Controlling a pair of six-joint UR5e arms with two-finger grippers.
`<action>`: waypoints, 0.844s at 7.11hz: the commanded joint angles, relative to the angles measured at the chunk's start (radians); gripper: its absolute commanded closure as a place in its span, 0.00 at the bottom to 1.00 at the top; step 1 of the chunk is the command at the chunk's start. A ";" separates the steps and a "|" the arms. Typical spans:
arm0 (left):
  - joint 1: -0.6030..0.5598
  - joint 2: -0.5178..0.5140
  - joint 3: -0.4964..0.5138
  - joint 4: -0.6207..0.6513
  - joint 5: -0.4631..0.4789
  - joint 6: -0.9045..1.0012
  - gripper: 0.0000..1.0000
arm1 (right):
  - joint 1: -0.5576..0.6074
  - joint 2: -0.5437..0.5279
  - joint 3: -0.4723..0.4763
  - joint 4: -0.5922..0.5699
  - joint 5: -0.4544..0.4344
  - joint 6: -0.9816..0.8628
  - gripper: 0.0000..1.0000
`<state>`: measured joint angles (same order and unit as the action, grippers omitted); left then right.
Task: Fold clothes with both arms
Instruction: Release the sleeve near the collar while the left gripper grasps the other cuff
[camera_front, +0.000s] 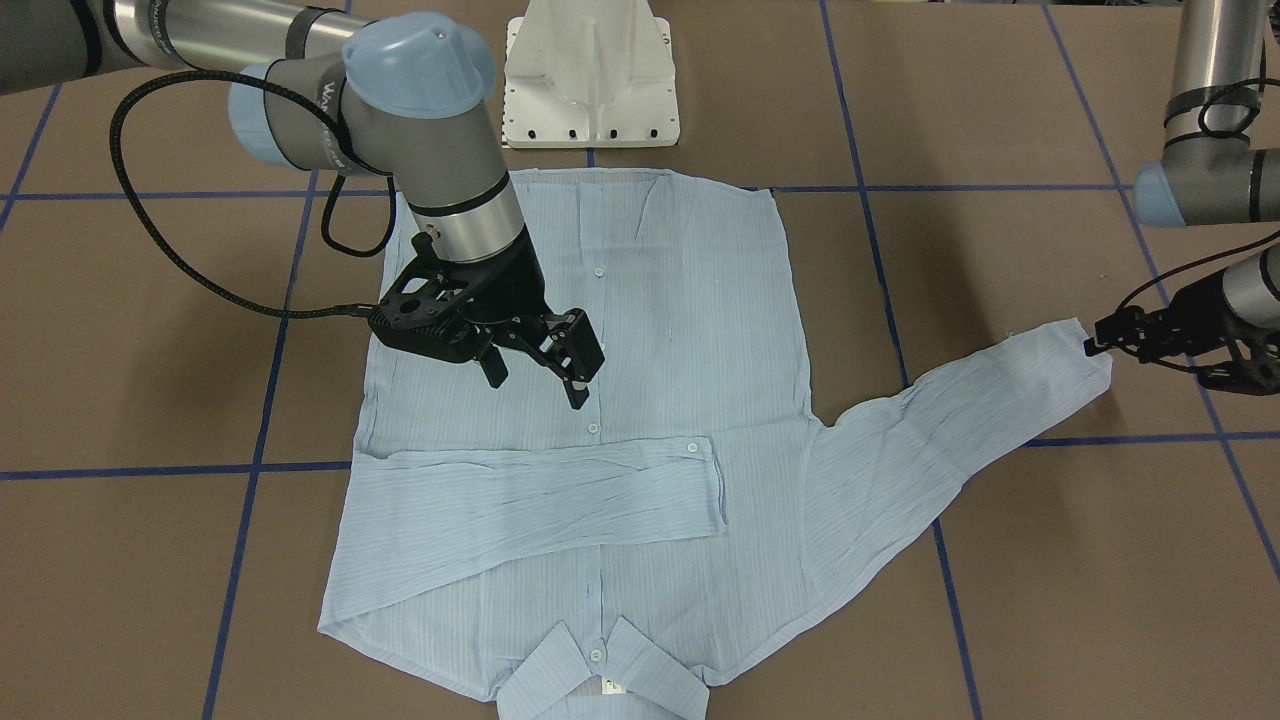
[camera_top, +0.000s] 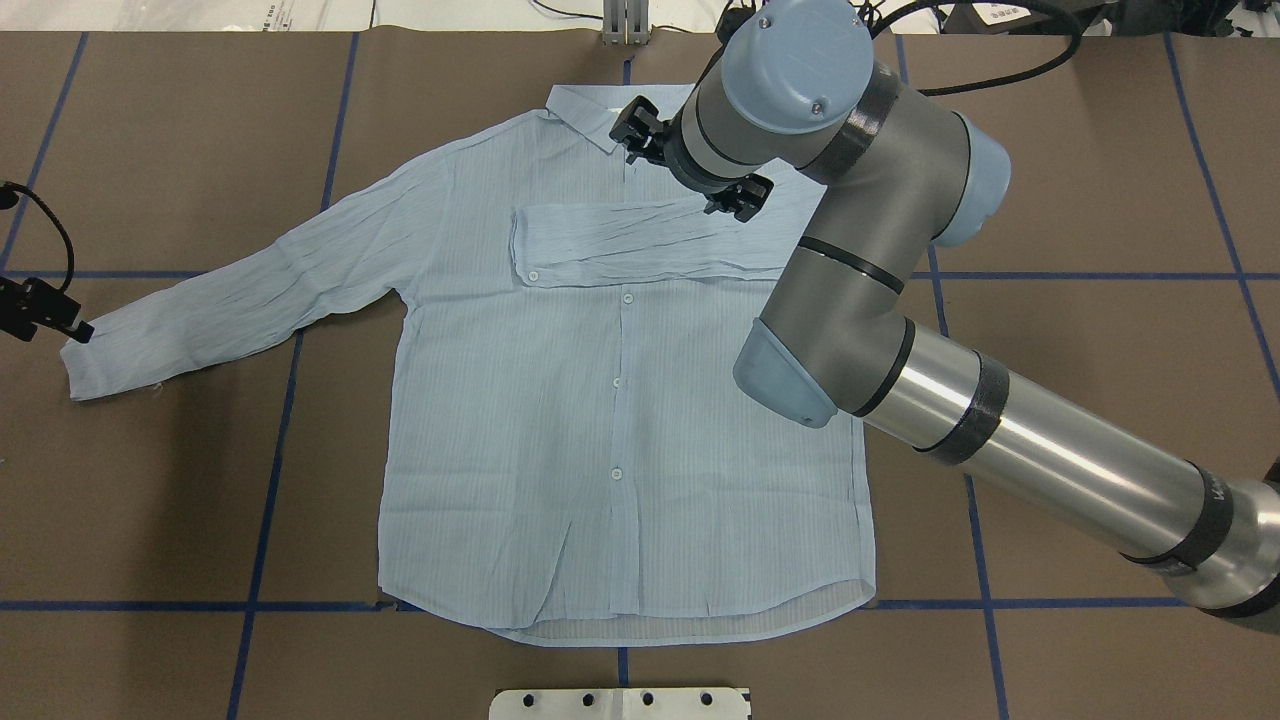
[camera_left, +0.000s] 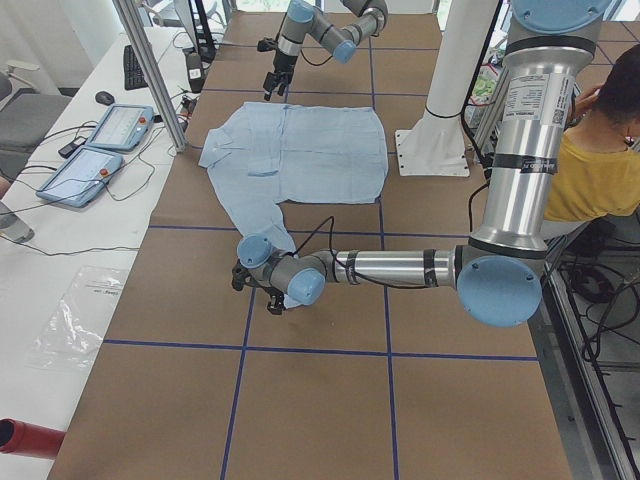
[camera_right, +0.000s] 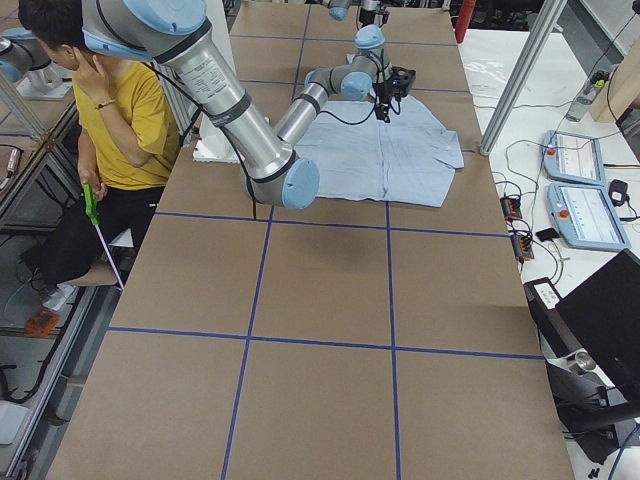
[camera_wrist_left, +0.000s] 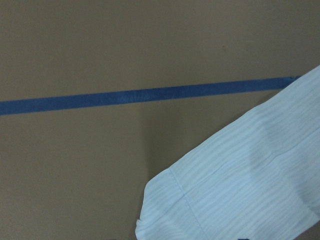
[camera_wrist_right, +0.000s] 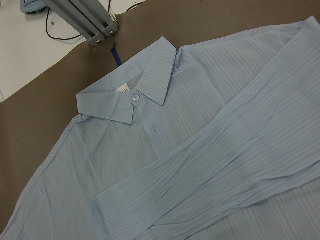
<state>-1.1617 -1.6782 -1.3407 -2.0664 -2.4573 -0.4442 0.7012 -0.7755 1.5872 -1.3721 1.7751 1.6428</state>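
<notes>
Right end effector (camera_front: 540, 390) gapes empty over one shirt (camera_front: 680, 320); left end effector (camera_front: 1095, 340) at cuff (camera_front: 1072, 362), grip unclear.

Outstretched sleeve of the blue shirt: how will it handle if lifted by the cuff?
Likely floppy: the outstretched sleeve of the thin, light blue striped shirt lies flat and wrinkled, so it should drape. Probably light: the fabric looks thin.

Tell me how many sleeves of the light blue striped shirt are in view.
2. One sleeve is folded across the shirt's chest; the other sleeve lies stretched out on the brown table, cuff near the black left gripper.
</notes>
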 joint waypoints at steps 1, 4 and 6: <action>0.005 -0.012 0.047 -0.026 0.001 0.002 0.24 | -0.002 -0.022 -0.006 0.048 -0.002 0.000 0.00; 0.007 -0.012 0.078 -0.080 -0.003 -0.002 0.45 | -0.002 -0.038 -0.007 0.068 -0.002 0.000 0.00; 0.008 -0.014 0.078 -0.078 0.001 -0.002 0.44 | -0.002 -0.045 -0.007 0.070 -0.002 0.000 0.00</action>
<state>-1.1549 -1.6908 -1.2633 -2.1445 -2.4574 -0.4464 0.6995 -0.8163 1.5807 -1.3033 1.7733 1.6435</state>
